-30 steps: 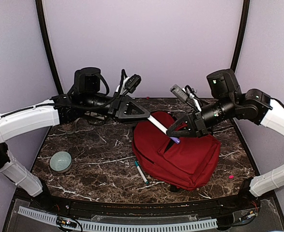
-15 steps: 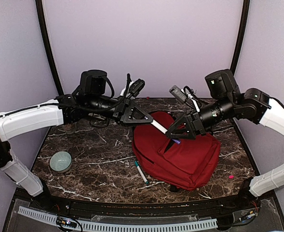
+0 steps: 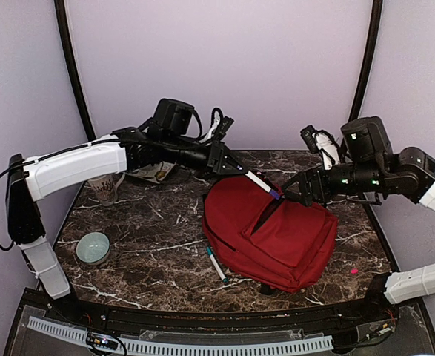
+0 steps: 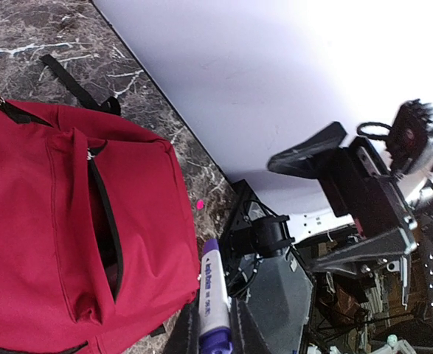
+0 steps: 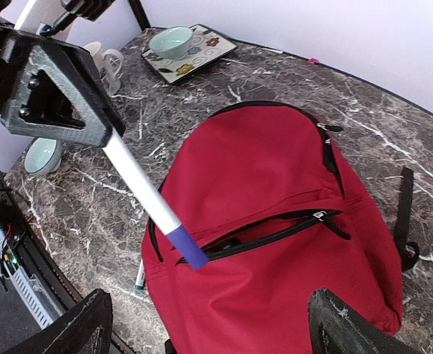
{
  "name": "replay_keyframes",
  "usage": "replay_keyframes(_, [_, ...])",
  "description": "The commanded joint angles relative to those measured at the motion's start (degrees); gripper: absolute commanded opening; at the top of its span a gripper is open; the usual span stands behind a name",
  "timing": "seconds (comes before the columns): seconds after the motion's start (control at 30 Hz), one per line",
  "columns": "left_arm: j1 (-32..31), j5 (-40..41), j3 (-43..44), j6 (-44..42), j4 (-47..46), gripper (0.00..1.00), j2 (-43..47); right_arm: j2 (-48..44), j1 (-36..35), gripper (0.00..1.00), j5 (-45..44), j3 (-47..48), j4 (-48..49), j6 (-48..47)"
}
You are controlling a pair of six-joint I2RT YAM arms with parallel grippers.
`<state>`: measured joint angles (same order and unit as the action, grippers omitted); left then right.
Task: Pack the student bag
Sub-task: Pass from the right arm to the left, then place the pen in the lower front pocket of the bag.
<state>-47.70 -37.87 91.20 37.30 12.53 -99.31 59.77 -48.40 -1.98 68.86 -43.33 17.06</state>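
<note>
The right end effector [image 3: 293, 194] has backed off the marker [image 3: 260, 182], fingers apart. The left end effector [image 3: 234, 166] stays clamped on it, tip over the open pocket [image 3: 265, 216]. The bag [image 3: 291, 241] lies on the surface [image 3: 150, 245] beneath both; insertion pending.

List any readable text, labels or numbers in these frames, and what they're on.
On the marker in the left gripper: blue print, too blurred to read.
On the mug: dark marks, too small to read.
On the student bag: no text visible.
Nothing else legible.
</note>
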Motion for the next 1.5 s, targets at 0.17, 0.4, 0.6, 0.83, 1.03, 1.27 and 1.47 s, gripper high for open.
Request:
replay_keyframes(0.17, [0.24,8.83,14.68,-3.19,11.93,0.00,-12.24,-7.29,0.55,0.93,-13.77,-4.08,0.11,4.69])
replay_keyframes(0.4, [0.33,11.94,17.28,-2.21,12.68,0.00,-16.01,-11.44,0.63,0.94,-16.75,-5.43,-3.07,5.77])
replay_keyframes(0.6, [0.24,12.39,17.68,-2.09,13.54,0.00,-17.31,-12.92,0.60,0.96,-17.93,-5.53,-4.64,5.75])
replay_keyframes(0.83, [0.20,14.37,17.17,-1.74,14.56,0.00,-17.37,-11.52,0.66,0.97,-17.06,-4.75,-4.66,4.39])
replay_keyframes(1.03, [-0.70,12.11,16.31,-0.95,13.98,0.00,-18.46,-10.73,0.67,0.97,-16.70,-4.13,-4.18,3.52])
replay_keyframes(1.27, [-2.40,10.31,15.21,2.41,10.51,0.00,-19.96,-10.80,0.61,0.97,-15.72,-4.34,-3.51,4.11])
replay_keyframes(1.47, [-4.50,7.57,14.97,5.20,7.82,0.00,-22.34,-11.88,0.66,0.97,-15.08,-5.12,-3.80,5.57])
